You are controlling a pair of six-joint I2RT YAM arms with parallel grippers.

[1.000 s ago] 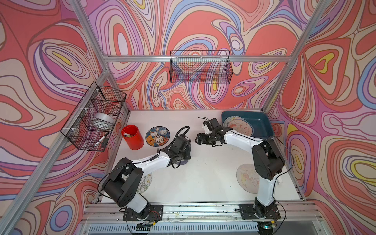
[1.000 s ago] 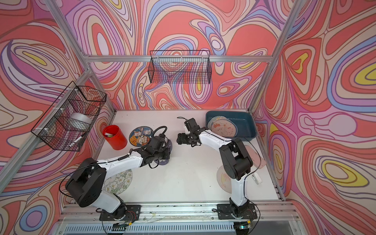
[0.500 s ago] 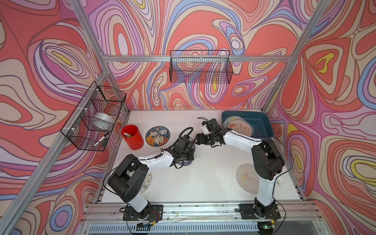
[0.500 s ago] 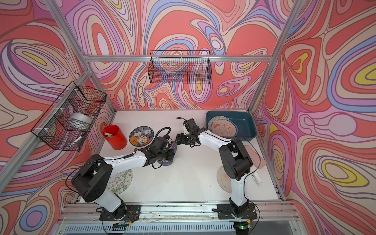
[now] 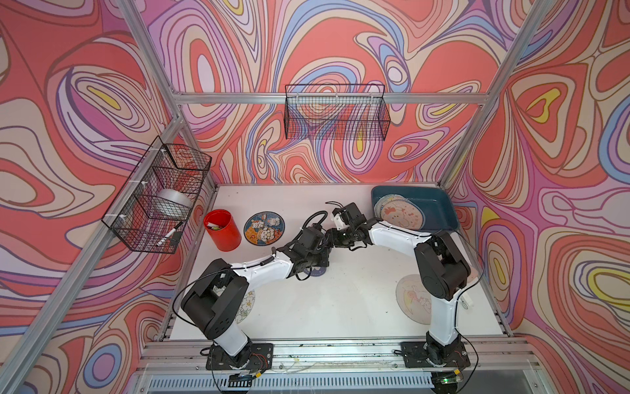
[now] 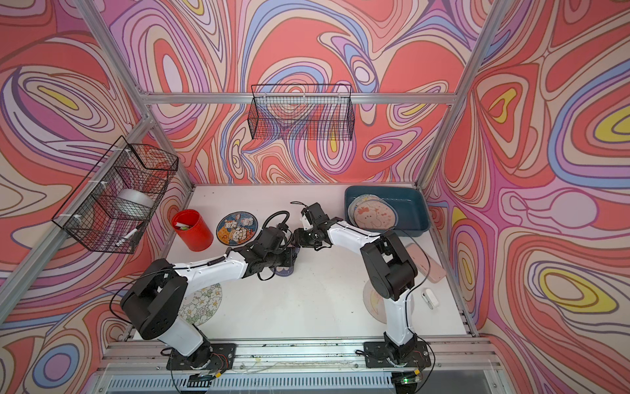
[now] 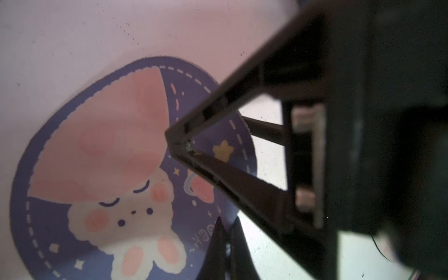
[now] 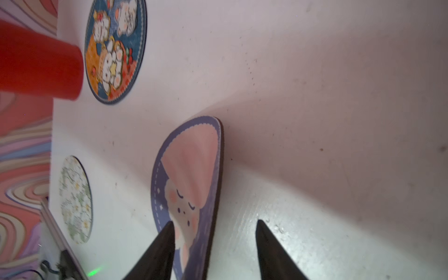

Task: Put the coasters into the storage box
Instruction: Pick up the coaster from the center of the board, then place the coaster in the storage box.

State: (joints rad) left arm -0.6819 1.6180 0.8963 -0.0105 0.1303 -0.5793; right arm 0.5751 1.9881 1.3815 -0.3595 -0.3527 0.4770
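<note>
Purple coaster (image 8: 191, 174) tipped up near the middle of the table (image 5: 341, 307), toward the back, with the left arm holding it and the right reaching in to it.

The purple coaster, printed with a sleeping rabbit, stands tilted with one edge raised off the table. The right gripper (image 8: 214, 221) is partly open and straddles its near edge: one finger overlaps the printed face and the other stands apart from the back, so nothing is clamped there. The left gripper (image 7: 180, 143) is closed on the coaster's edge, holding it up. The storage box (image 5: 439, 204) sits in the back right corner, holding stacked coasters (image 5: 400, 213). A blue coaster (image 5: 264, 228) lies just beside the red cup (image 5: 222, 229) near the back left, a floral coaster (image 6: 201, 303) near the left edge, and a pale coaster (image 5: 410, 300) near the right edge.
</note>
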